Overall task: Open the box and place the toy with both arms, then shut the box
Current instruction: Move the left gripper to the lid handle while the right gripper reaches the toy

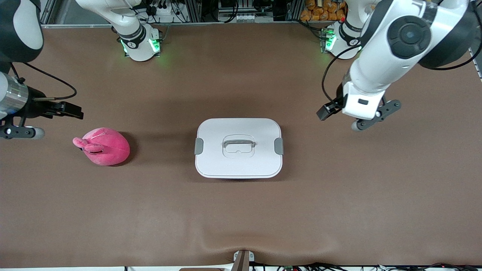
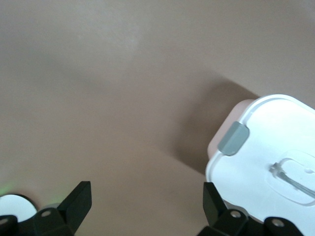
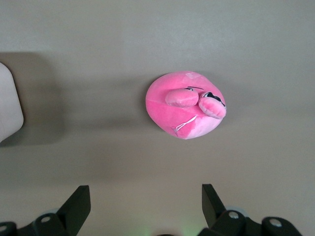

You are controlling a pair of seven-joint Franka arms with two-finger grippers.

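Note:
The box stands closed in the middle of the table, its white lid on, with a grey handle and two grey side clips. The pink plush toy lies on the table toward the right arm's end, apart from the box. My left gripper hangs open and empty over bare table beside the box, toward the left arm's end. Its wrist view shows the lid and one clip past the open gripper. My right gripper is open and empty above the table near the toy.
The brown table cover has a slight wrinkle at the edge nearest the front camera. The arm bases stand along the table's edge farthest from the camera. A corner of the box shows in the right wrist view.

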